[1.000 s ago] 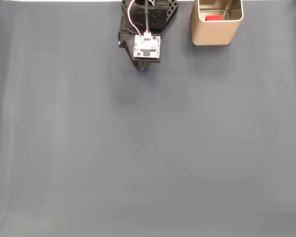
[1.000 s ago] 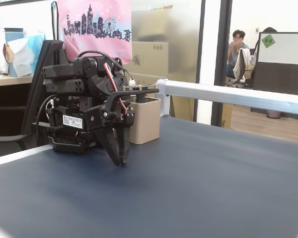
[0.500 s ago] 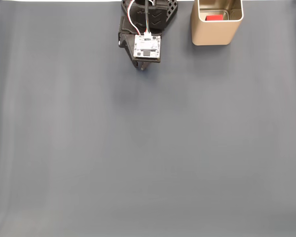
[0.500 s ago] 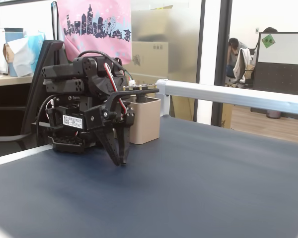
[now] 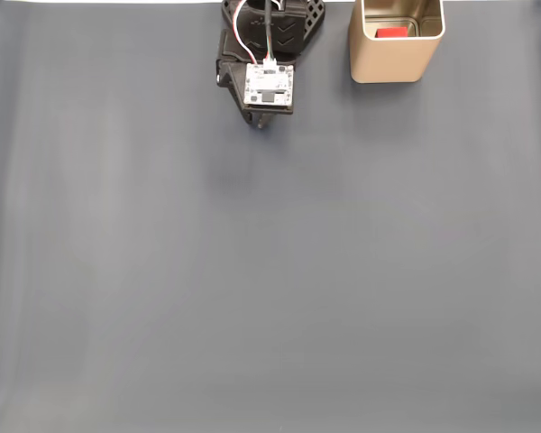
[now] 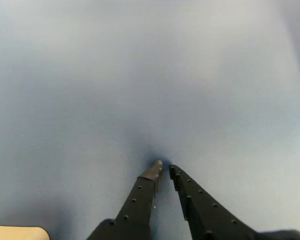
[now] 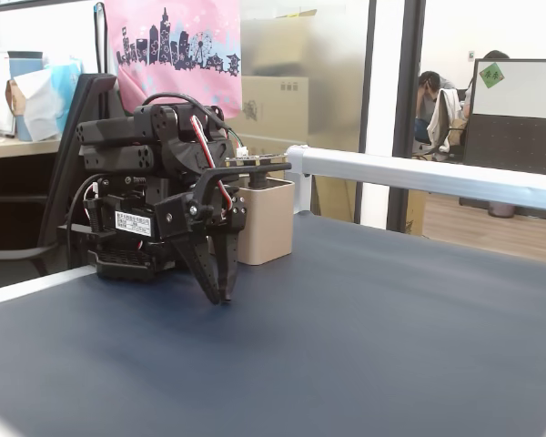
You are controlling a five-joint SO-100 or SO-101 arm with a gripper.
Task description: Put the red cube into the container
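The red cube (image 5: 391, 32) lies inside the container (image 5: 394, 56), a pale gold square tin at the table's far right corner in a fixed view from above. From the side, the container (image 7: 267, 223) stands just behind the folded arm. My gripper (image 7: 223, 298) points down at the mat, well left of the tin, with its fingertips (image 6: 157, 167) nearly together and nothing between them. Seen from above, the gripper (image 5: 261, 122) sits under the wrist board.
The arm's base (image 5: 272, 23) stands at the far edge of the dark blue mat (image 5: 270, 271). A metal rail (image 7: 419, 177) runs along the table's far side. A person (image 7: 432, 91) sits in the room behind.
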